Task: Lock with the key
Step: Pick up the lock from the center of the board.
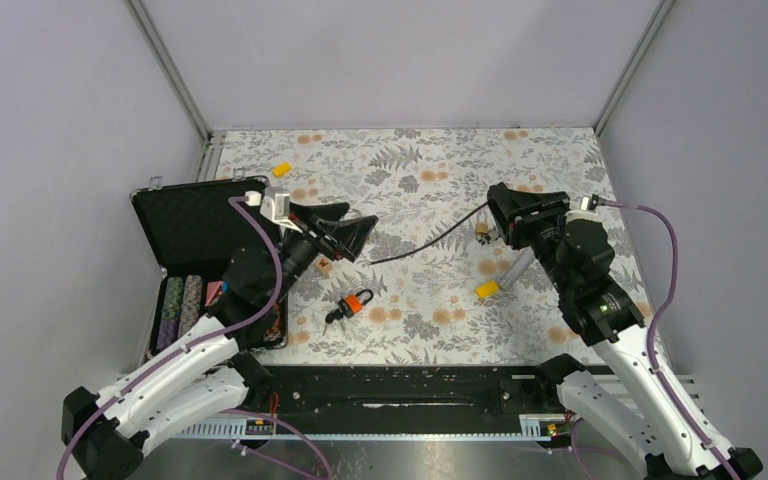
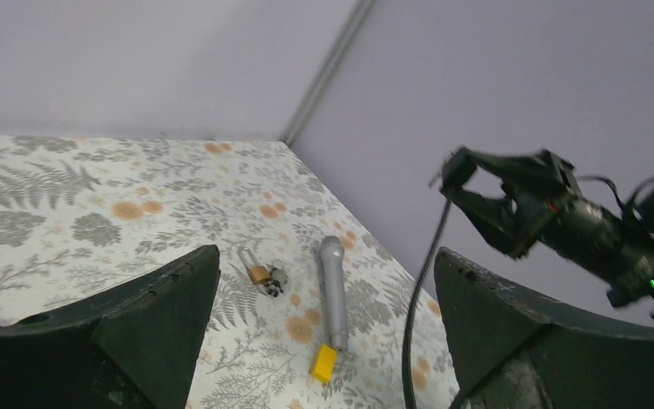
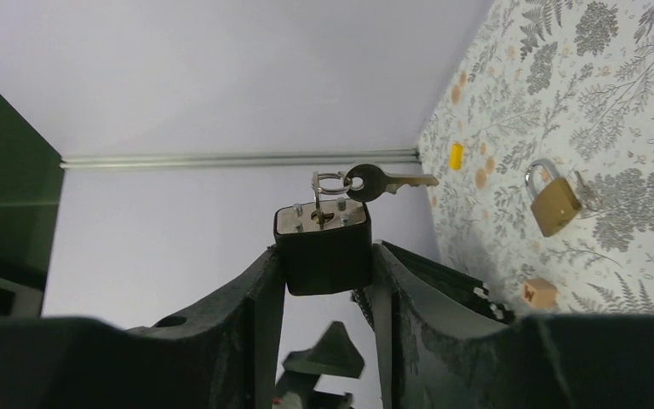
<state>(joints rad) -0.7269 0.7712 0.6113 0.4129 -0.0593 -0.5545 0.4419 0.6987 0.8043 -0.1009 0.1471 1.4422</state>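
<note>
My right gripper (image 1: 497,210) (image 3: 324,256) is shut on a black square lock body (image 3: 322,249) and holds it in the air. A key stands in the lock's silver face, and a second key (image 3: 383,181) hangs on its ring. A black cable (image 1: 430,238) (image 2: 417,315) trails from there toward the left. A small brass padlock (image 1: 482,232) (image 2: 260,274) with a silver shackle lies on the cloth below my right gripper, with small keys beside it. The right wrist view shows a brass padlock (image 3: 553,204) lying flat. My left gripper (image 1: 358,230) (image 2: 328,256) is open, empty and above the cloth.
An orange-and-black padlock lies at front centre. A silver cylinder (image 1: 518,268) (image 2: 333,290) with a yellow block (image 1: 487,290) (image 2: 324,362) lies near the brass padlock. A wooden cube (image 1: 324,266) (image 3: 538,292), another yellow block (image 1: 281,169) and an open black case (image 1: 190,225) are on the left.
</note>
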